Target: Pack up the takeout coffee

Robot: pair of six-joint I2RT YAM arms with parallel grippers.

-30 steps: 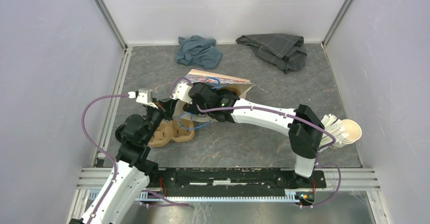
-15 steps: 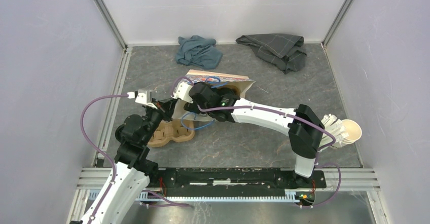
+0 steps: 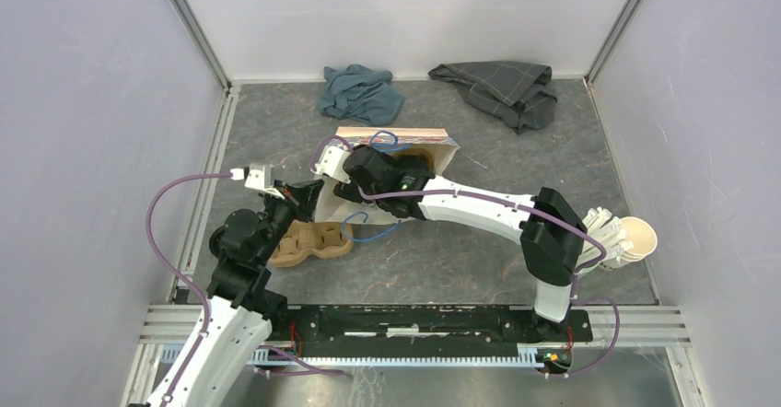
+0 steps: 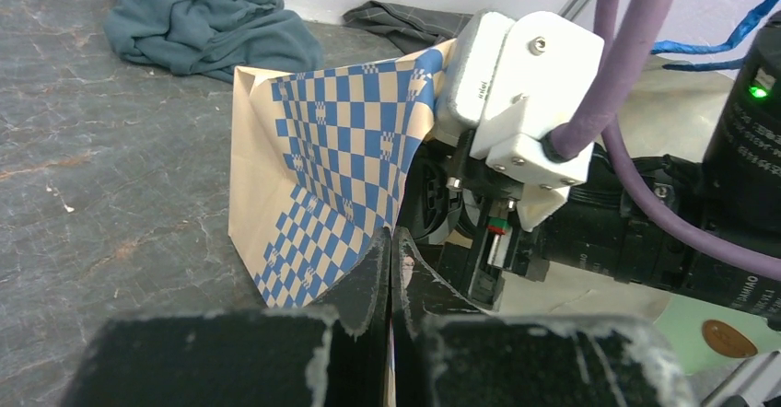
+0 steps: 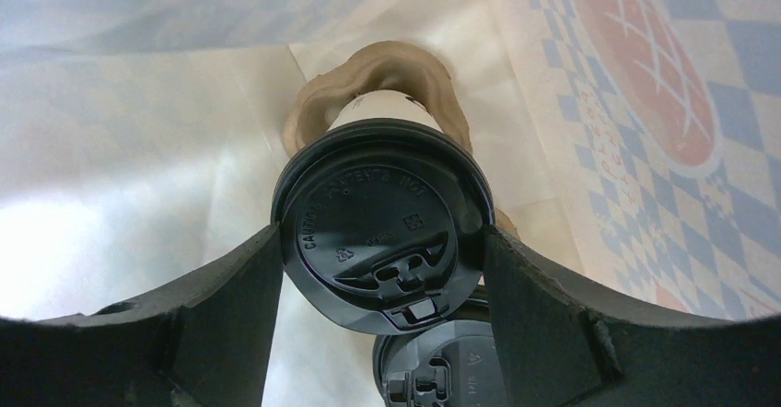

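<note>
1. Near-left of the table [image 3: 460,250]: the left gripper [image 4: 390,269] is closed flat, pinching the left edge of the paper bag [image 4: 332,149] and holding its mouth up. A brown pulp carrier [image 3: 308,241] lies just beside it.
2. Centre of the table: the right gripper [image 5: 382,250] is reached into the bag. Its jaws stand wide, with one finger against each side of the black lid of the takeout coffee [image 5: 378,232].
3. The coffee stands upright inside the bag, seated in a pulp holder [image 5: 405,66]. A second black lid [image 5: 433,379] shows just below it.
4. Handling, as judged: the paper wall is thin and crushes easily, and the lid is slick and may pop off. Contents are unknown, so keep it upright. A grip across the lid rim is the stiffest hold.
5. Far edge: a blue cloth [image 3: 361,92] and a grey cloth [image 3: 502,89], well apart from the work.
</note>
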